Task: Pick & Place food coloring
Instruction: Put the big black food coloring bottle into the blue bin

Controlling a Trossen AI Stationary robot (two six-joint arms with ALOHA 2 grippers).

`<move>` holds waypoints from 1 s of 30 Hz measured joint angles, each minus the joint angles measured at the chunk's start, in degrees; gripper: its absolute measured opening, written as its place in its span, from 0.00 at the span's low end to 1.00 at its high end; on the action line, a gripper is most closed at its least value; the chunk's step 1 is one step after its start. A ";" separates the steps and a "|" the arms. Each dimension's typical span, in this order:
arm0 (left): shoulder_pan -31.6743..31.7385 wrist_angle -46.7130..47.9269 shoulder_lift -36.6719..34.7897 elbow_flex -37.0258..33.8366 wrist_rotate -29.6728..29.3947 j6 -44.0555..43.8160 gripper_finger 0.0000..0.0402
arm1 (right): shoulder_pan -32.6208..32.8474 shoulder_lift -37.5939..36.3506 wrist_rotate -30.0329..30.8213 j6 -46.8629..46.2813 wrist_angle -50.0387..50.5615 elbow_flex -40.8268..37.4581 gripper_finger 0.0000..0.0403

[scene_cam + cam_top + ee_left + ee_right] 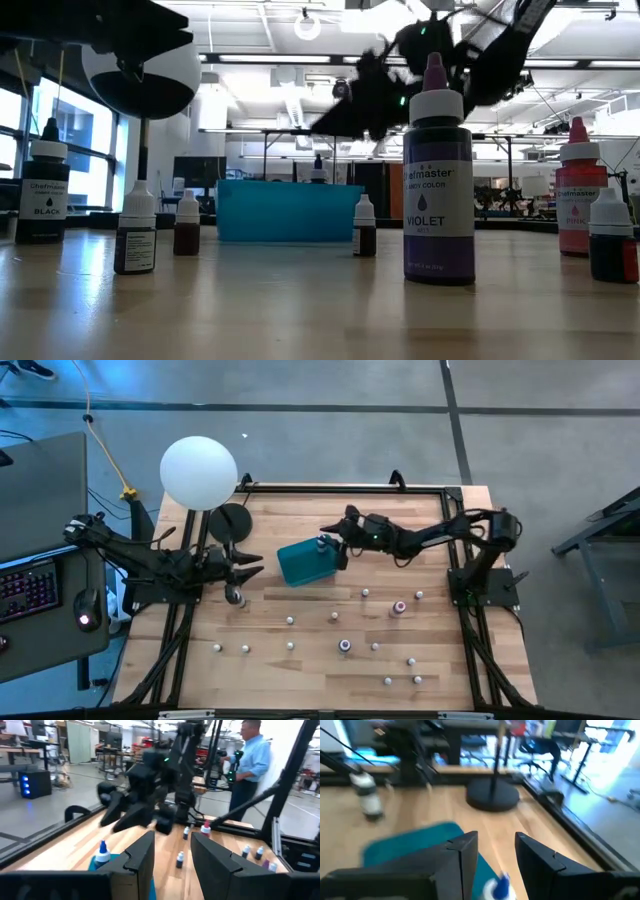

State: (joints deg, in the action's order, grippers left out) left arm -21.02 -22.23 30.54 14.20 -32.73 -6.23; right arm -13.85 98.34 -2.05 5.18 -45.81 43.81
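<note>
Several tiny white-capped food coloring bottles stand scattered on the wooden table point(300, 670), among them a purple one point(345, 646) and a pink one point(400, 607). One blue-tipped bottle point(322, 543) stands inside the teal tub point(300, 565); it also shows in the left wrist view point(102, 852) and the right wrist view point(500, 887). My right gripper point(335, 538) hovers open just above that bottle and the tub's far right corner. My left gripper point(252, 572) is open and empty, left of the tub, with a bottle point(235, 597) standing close by it.
A big white ball point(198, 472) on a stand with a round black base point(232, 520) is at the far left. A black frame point(350, 487) rims the table. A person point(250, 760) stands in the room beyond. A keyboard and mouse point(85, 605) lie off the table's left.
</note>
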 joint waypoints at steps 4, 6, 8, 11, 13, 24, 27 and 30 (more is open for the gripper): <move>0.00 11.69 0.35 6.32 2.00 -1.75 0.32 | 0.70 -7.19 -3.93 -0.07 4.32 0.02 0.31; 0.00 23.90 1.41 11.12 4.30 -4.88 0.32 | 1.21 -10.55 -5.13 -0.10 7.75 0.05 0.31; 0.00 36.30 3.26 16.17 6.42 -8.67 0.32 | 1.90 -13.26 -5.35 -0.12 11.71 0.07 0.31; 0.00 50.15 7.10 22.69 9.70 -16.93 0.32 | 2.91 -16.08 -5.22 -0.01 17.06 0.06 0.31; 0.00 57.66 9.64 26.06 11.97 -23.82 0.32 | 3.54 -16.83 -5.12 -0.01 19.68 0.04 0.31; -0.02 80.18 23.90 32.93 26.33 -48.06 0.32 | 5.01 -16.96 -5.00 0.23 25.88 0.00 0.31; -0.02 81.23 27.39 32.94 28.55 -48.28 0.32 | 5.01 -16.98 -4.98 0.23 26.24 0.00 0.31; -0.02 82.88 30.52 32.94 28.77 -48.29 0.32 | 5.03 -16.98 -5.00 0.23 26.24 0.00 0.31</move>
State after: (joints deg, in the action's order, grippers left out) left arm -21.04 60.65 61.06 47.13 -3.95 -54.52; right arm -8.82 81.36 -7.05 5.41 -19.57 43.81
